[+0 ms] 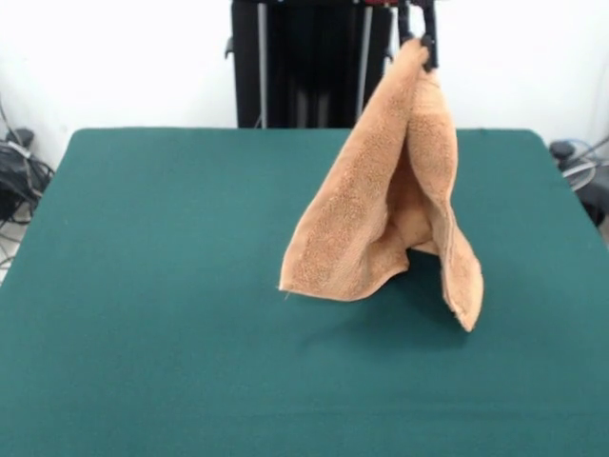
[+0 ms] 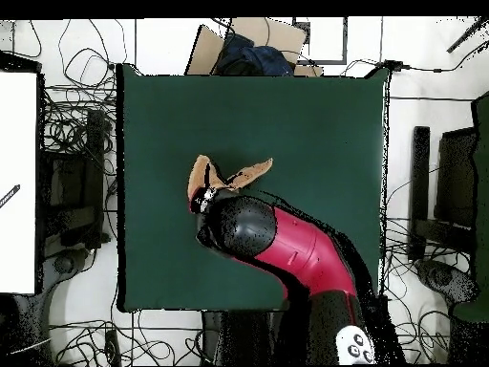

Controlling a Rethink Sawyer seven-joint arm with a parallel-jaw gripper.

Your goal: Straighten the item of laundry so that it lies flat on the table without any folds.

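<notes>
Tool (image 1: 424, 40), at 1 o'clock in the front view, pinches one corner of the orange-tan terry towel (image 1: 381, 219). The towel hangs as a tall, folded cone, looped pile visible, its lower edges touching the dark green cloth-topped counter (image 1: 143, 286) right of centre. Overhead, the red-black arm (image 2: 287, 244) covers most of it.

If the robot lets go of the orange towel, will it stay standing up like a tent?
Probably not. The towel hangs limp from the gripper, draping in soft folds, so it looks floppy and would likely slump into a heap on the table. It seems light, since one pinched corner holds it up.
</notes>
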